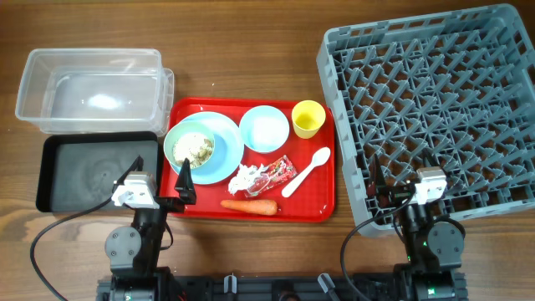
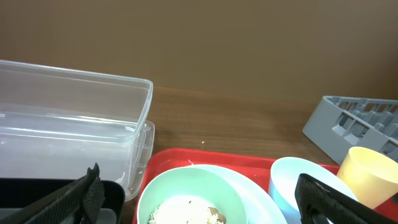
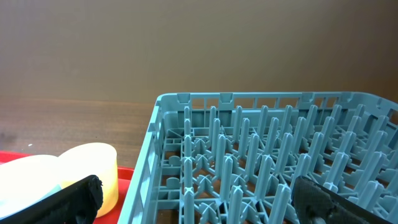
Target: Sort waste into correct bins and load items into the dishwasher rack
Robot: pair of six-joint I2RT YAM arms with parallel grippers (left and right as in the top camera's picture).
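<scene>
On the red serving tray, a pale green bowl (image 1: 191,147) of rice scraps (image 2: 186,213) sits on a light blue plate (image 1: 227,149). Beside them are a light blue bowl (image 1: 264,130), a yellow cup (image 1: 308,118), a white spoon (image 1: 305,171), a red wrapper (image 1: 278,172), a white tissue (image 1: 246,178) and a carrot (image 1: 249,206). The clear tub (image 1: 33,92) and black tray (image 1: 58,180) lie at left, the grey rack (image 1: 435,109) at right. My left gripper (image 1: 184,180) is open and empty at the tray's near left edge, facing the green bowl (image 2: 202,199). My right gripper (image 1: 378,186) is open and empty over the rack's near left corner (image 3: 199,199).
The red serving tray (image 1: 322,205) lies between the bins and the rack. The clear tub has a loose lid edge along its right side (image 1: 168,84). Bare wooden table (image 1: 251,50) runs along the far side.
</scene>
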